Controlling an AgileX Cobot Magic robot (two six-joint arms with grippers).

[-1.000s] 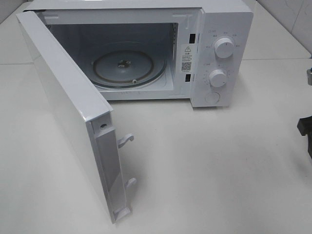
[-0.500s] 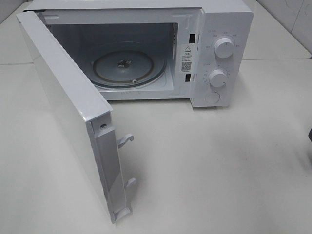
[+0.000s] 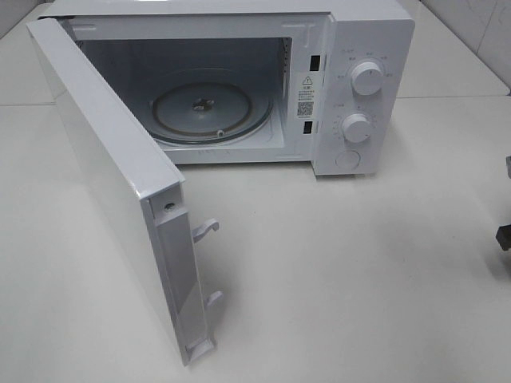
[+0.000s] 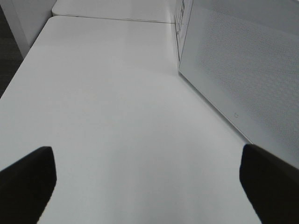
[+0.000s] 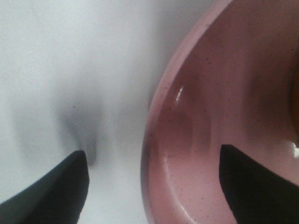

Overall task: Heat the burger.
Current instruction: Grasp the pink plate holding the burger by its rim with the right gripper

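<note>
Microwave (image 3: 359, 48) at 12 o'clock on the table (image 3: 359, 279), door (image 3: 104, 183) swung out toward 8 o'clock, glass turntable (image 3: 211, 108) visible inside. Left gripper (image 4: 147, 182) hangs over the table just beside the door's outer face, fingers wide apart. Right gripper (image 5: 149, 186) is low at the 3 o'clock edge, fingers apart and straddling the rim of a pink plate (image 5: 219, 93), one inside, one outside. Burger location: can't tell from any view.

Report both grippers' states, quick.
Left gripper: open, holding nothing.
Right gripper: open, straddling the rim of the pink plate, not clamped on it.
</note>
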